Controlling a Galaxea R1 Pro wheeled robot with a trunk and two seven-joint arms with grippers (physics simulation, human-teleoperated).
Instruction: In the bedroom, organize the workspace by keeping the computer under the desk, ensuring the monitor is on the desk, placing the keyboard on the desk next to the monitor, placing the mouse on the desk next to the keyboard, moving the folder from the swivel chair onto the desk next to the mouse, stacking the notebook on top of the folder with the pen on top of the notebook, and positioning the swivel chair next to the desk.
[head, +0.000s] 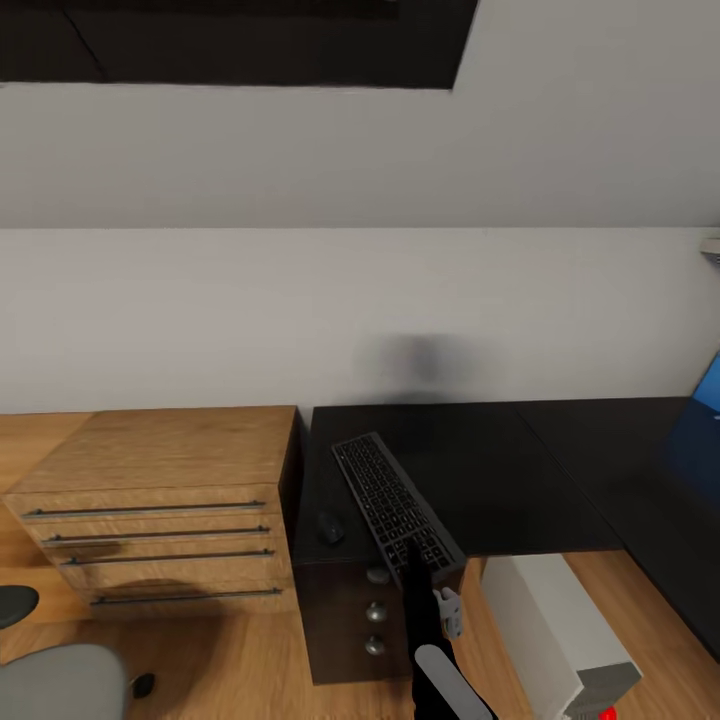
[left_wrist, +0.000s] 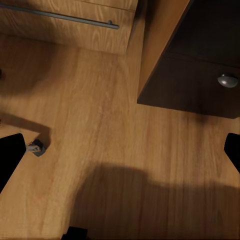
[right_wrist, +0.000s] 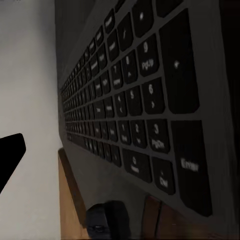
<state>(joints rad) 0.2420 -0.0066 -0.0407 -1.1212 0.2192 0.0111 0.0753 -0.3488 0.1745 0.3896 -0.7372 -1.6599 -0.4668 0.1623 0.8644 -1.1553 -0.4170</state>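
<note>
The desk (head: 500, 470) is the largest thing in the head view: a black L-shaped top against the pale wall, with a black drawer unit (head: 350, 615) bearing round knobs under its left end and a blue panel (head: 708, 395) at the far right edge. Just left of it stands a light wooden cabinet (head: 160, 510) with long dark bar handles. Under the desk, on the plank floor, sits the computer (head: 560, 635), a light-grey tower with a darker end face and a red dot. The grey seat of the swivel chair (head: 60, 685) shows at the lower left corner.

The keyboard (head: 395, 505) lies diagonally on the desk's left part, slim and dark grey with black keys, its near end at the desk's front edge. The small black mouse (head: 331, 528) rests just left of it.

The right gripper (head: 418, 570) meets the keyboard's near end; whether it clamps cannot be told. In the left wrist view the left gripper's fingers (left_wrist: 11, 155) stand wide apart over the floor.
</note>
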